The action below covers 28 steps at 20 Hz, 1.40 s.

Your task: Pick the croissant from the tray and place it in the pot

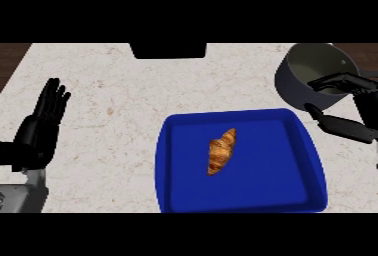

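two black robot hands showed at the sides of the head view. the right robot hand [347,107] was at the right edge, just beside the grey pot [314,72] and beyond the tray's far right corner. its fingers [341,82] stretched leftward over the pot's near right rim, and its thumb [343,127] lay lower, pointing left and slightly up toward the pot's near side; fingers and thumb were well apart and nothing lay between them. whether the fingers touched the pot's rim could not be told.

the left robot hand [37,132] rested at the left edge, open, with straight fingers pointing away toward the far side of the worktop [111,100]. it held nothing and was well apart from the tray. part of its grey forearm showed below it at the lower left corner.

the croissant [221,151] lay near the middle of the blue tray [166,165], untouched. it was golden brown, lying flat and tilted, with its upper tip leaning to the right. it was apart from every wall of the tray.

the tray sat on the pale speckled worktop, right of centre and near the lower edge of the view. the pot stood behind the tray's right corner, at the upper right, its dark inside visible. a dark rectangular shape [168,50] sat at the far edge of the worktop, near the top centre.
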Motion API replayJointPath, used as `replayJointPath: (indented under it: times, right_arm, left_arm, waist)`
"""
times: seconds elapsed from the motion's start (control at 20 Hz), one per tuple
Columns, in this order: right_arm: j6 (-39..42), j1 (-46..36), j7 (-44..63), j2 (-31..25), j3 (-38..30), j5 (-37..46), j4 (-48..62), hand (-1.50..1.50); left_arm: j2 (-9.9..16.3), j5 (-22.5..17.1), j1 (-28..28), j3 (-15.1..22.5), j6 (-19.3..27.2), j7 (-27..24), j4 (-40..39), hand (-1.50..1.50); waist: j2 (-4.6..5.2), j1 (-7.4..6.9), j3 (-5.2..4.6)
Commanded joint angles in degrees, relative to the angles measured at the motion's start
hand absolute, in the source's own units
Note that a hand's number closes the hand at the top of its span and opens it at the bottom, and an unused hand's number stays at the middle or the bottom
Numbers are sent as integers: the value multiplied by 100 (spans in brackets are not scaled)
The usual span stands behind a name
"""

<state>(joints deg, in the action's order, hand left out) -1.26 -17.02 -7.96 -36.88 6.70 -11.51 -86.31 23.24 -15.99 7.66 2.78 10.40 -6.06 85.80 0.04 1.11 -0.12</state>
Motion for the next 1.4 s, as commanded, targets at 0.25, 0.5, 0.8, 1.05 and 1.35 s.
replayJointPath:
  times: [0.25,0.5,0.8,1.05,1.35]
  right_arm:
    - [-109,1188,-2367,-95,184,1288,20,-150]
    - [-32,1057,-1291,-429,562,2121,-337,-150]
    - [622,686,420,-692,1283,2873,-1174,-150]
    - [1056,319,1600,-17,1690,3246,-1445,-150]
    - [1328,315,2432,732,2070,3847,-1264,-150]
  left_arm:
    - [-143,-177,555,-136,328,972,730,0]
    - [-443,-19,686,-52,266,629,210,0]
    - [-476,-87,881,-119,119,663,-52,0]
    - [-458,58,1288,-253,82,728,-305,0]
    - [-534,169,755,-301,110,798,237,0]
  waist:
    - [-28,-86,16]
    - [-18,-84,6]
    - [-9,-104,0]
    - [-2,-103,7]
    - [-11,-127,10]
